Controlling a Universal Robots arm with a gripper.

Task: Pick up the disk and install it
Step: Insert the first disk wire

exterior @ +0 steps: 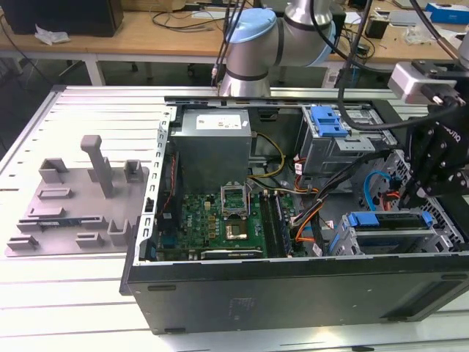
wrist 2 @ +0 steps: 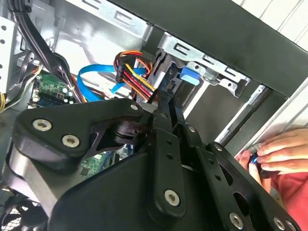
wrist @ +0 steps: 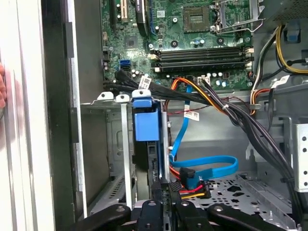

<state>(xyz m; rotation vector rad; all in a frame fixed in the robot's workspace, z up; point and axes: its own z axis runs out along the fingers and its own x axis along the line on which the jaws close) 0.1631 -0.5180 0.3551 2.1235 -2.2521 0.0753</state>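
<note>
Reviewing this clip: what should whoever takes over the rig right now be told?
Claw: low inside the open computer case, right at the disk's end.
Disk: standing in a slot of the drive cage, blue carrier showing.
Done: pickup; disk is in the cage.
Left: full seating cannot be confirmed from here; check it.
Note: a person's hands are beyond the case edge.
</note>
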